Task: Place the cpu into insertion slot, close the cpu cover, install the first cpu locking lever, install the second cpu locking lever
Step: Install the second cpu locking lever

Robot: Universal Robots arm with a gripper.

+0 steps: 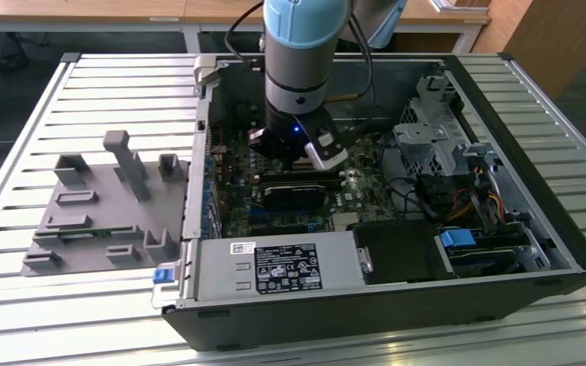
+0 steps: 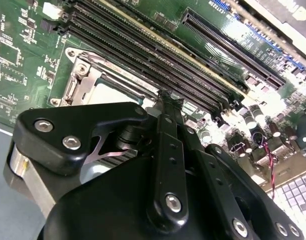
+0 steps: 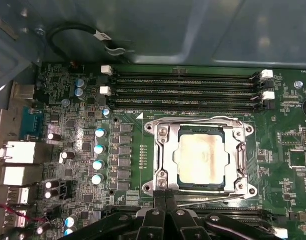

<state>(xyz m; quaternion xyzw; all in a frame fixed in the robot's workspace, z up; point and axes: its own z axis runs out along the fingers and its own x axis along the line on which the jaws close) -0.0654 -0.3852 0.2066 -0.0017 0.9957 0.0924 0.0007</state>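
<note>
Green circuit board (image 3: 78,125), dull square cpu (image 3: 201,156) under silvery cpu cover (image 3: 163,150), hand (image 3: 166,196) closed.

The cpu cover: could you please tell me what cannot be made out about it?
Exterior view: the gripper blocks it.
Second wrist view: the gripper covers most of the cpu cover.
First wrist view: the gripper hides one edge; lever latching cannot be told.
</note>
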